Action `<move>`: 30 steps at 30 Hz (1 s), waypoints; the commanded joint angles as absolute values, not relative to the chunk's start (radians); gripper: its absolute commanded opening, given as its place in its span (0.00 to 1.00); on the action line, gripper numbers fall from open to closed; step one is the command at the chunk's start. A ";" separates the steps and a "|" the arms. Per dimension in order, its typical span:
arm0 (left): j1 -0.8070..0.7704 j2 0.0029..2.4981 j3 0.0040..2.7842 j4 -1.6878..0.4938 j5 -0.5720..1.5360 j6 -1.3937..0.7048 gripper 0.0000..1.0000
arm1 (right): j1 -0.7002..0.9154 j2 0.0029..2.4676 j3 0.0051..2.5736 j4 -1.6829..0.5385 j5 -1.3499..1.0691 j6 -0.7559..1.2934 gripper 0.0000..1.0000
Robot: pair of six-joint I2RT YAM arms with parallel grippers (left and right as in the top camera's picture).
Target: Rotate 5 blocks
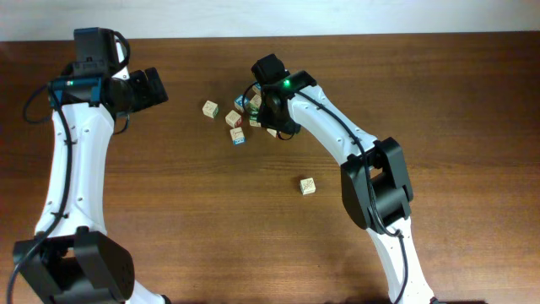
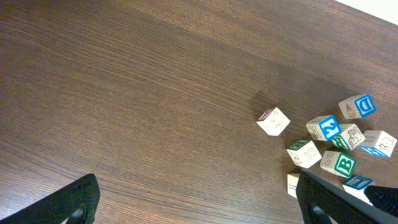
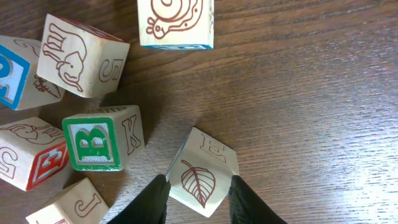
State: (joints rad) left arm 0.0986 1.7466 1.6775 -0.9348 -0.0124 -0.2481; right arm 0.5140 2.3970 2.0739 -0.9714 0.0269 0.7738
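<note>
right gripper (image 3: 199, 186): clamped on the leaf block (image 3: 202, 168), one finger tight against each side, leaf face showing on top
left gripper (image 2: 196, 186): jaws spread wide, nothing between them, hanging over bare table (image 1: 211, 236) left of the pile
green "B" block (image 3: 93, 143): just left of the held one, elephant block (image 3: 81, 56) right above it
stray block (image 1: 308, 186): alone, well apart from the pile
</note>
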 commanded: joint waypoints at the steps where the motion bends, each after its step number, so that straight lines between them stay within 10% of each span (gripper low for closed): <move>1: 0.101 1.747 1.693 -0.937 -0.023 -0.257 0.99 | 0.515 2.444 2.078 -0.991 0.039 0.764 0.39; 22: 0.101 1.747 1.693 -0.937 -0.023 -0.257 0.99 | 0.532 2.440 2.165 -1.367 -0.172 0.392 0.37; 30: 0.101 1.747 1.693 -0.937 -0.023 -0.257 0.99 | 0.495 2.442 2.165 -1.119 0.039 0.442 0.46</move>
State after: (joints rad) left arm 0.0986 1.7466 1.6775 -0.9348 -0.0124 -0.2481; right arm 0.5095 2.4397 2.1433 -1.1694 -0.0280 0.4316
